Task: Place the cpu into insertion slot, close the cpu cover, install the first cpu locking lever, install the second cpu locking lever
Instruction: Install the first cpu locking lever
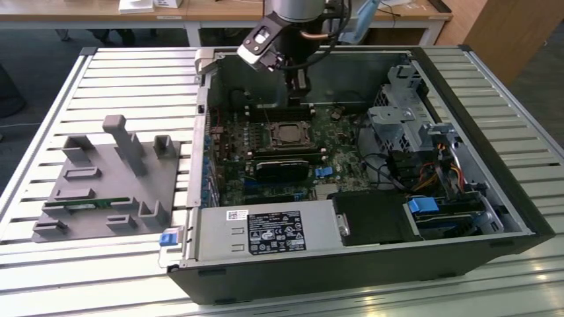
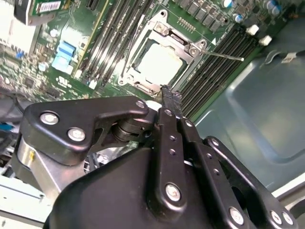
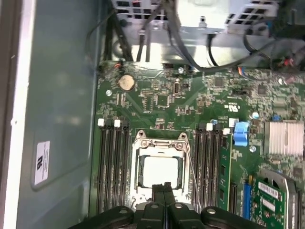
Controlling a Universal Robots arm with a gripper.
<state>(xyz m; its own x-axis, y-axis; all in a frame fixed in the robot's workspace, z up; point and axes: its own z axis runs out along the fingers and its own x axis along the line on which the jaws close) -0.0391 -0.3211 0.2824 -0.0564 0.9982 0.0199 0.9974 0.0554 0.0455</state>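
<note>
The cpu (image 3: 159, 172) lies in the motherboard socket, its silvery top showing through the cpu cover (image 3: 159, 138), which lies flat over it. In the exterior view the socket with the cpu (image 1: 286, 135) sits mid-board. A thin wire locking lever (image 2: 224, 55) sticks out from one socket corner, and another (image 2: 129, 50) runs along the opposite side. The first wrist view has one lever (image 3: 192, 168) slanting beside the cover. My gripper (image 3: 165, 190) hovers just above the socket's edge, fingers pressed together and shut on nothing. In the exterior view the gripper (image 1: 299, 99) hangs behind the socket.
The open computer case (image 1: 352, 277) lies on a slatted table. Memory slots (image 3: 113, 167) flank the socket. A black card (image 1: 284, 166), drive cages (image 1: 405, 119) and cables (image 1: 432, 175) crowd the exterior view's right. A grey fixture block (image 1: 110, 181) stands outside the case.
</note>
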